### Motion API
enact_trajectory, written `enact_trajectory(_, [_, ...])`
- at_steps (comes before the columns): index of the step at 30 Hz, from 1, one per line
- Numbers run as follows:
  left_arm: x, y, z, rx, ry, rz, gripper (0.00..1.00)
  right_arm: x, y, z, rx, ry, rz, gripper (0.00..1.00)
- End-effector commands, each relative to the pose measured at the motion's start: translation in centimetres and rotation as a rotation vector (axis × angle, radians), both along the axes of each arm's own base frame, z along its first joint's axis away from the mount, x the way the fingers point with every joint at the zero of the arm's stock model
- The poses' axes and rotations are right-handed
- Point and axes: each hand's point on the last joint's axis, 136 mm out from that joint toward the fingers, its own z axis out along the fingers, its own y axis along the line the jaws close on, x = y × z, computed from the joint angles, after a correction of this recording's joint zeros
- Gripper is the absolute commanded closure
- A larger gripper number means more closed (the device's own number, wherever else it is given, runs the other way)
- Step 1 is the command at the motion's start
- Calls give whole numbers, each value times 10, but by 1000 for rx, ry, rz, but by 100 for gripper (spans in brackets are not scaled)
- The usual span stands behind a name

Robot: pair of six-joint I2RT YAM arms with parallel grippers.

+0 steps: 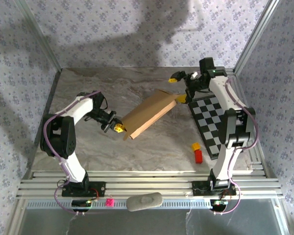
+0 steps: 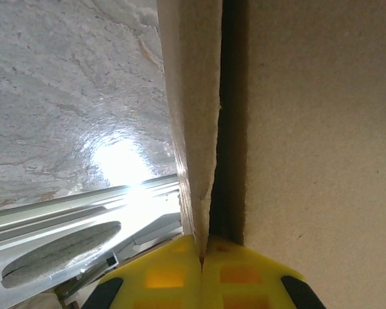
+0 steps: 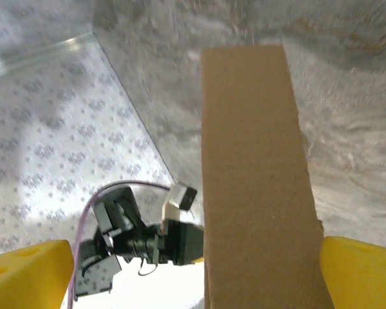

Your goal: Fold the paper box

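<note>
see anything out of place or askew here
The paper box runs diagonally between the arms, pinched at its near end by the left gripper. In the left wrist view its two layers gape apart. A red block and yellow block lie loose beside the checkered board.

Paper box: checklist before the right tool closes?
1. Grip: left tool shut on paper box edge: ok.
2. Jaws: right tool open: ok.
3. Alignment: box panel sits between the right tool's fingertips: ok.
4. Contact: fingertips touching the panel: cannot tell.
5. Clearance: box apart from checkered board: ok.
6. Clutter: red and yellow blocks lie away from the box: ok.
</note>
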Motion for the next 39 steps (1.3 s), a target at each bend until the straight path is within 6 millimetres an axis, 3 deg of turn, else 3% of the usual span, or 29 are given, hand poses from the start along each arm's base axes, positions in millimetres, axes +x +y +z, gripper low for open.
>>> enact_trajectory(1, [-6, 3, 9, -11, -18, -29, 100, -33, 6, -5, -1, 72, 131, 0])
enact_trajectory(5, [-4, 3, 9, -9, -26, -35, 100, -38, -2, -17, 4, 77, 120, 0])
enact_trajectory(11, [-2, 3, 10, -3, -30, -43, 100, -47, 11, -26, 23, 78, 200, 4])
enact_trajectory(15, [0, 3, 11, -3, -36, -45, 100, -54, 9, -40, 27, 102, 190, 8])
enact_trajectory(24, [1, 3, 11, -3, -38, -48, 100, -45, 24, -42, 81, 115, 194, 22])
enact_trajectory(34, [6, 6, 12, 5, -50, -42, 100, -39, 23, -36, 98, 131, 118, 40])
enact_trajectory(36, [10, 12, 12, 22, -52, -32, 89, -39, 22, -35, 99, 141, 108, 43])
enact_trajectory(39, [19, 15, 18, 21, -71, -8, 82, -41, 22, -35, 94, 148, 90, 47])
